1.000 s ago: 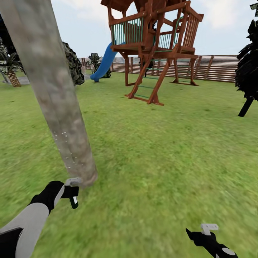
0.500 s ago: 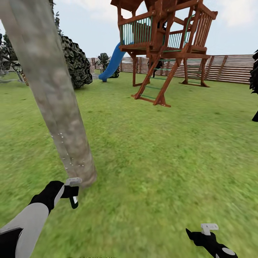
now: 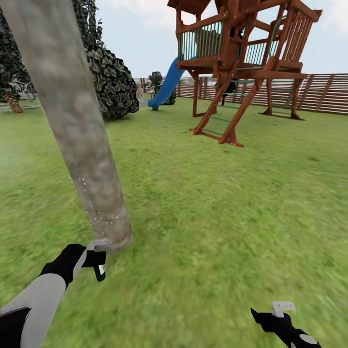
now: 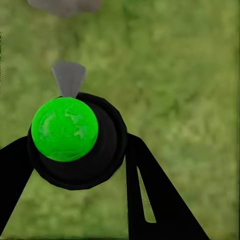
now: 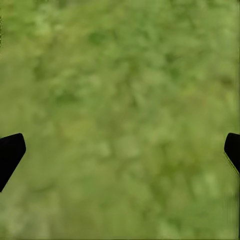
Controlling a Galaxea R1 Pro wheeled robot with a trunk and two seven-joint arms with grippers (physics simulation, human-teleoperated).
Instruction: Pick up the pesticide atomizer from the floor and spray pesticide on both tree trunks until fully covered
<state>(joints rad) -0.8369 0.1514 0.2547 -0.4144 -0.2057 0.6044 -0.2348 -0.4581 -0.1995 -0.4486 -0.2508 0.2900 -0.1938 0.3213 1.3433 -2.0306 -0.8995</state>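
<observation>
A leaning, mottled grey-brown tree trunk rises from the grass lawn at the left of the head view, with tiny white specks on its lower part. My left gripper is shut on the pesticide atomizer, held low just in front of the trunk's base. In the left wrist view the black atomizer with its green spot sits between my gripper's two black fingers, its grey nozzle toward the trunk base. My right gripper hangs open over bare grass, holding nothing.
A wooden playset with a blue slide stands ahead to the right. A dark broad-leaved bush grows behind the trunk, and a short palm at the far left. A brown slatted fence closes the lawn's far side.
The camera has turned left: the playset and fence slid right in the picture, the dark tree at the right edge left it, and the bush came closer into view. Both arms hold as before.
</observation>
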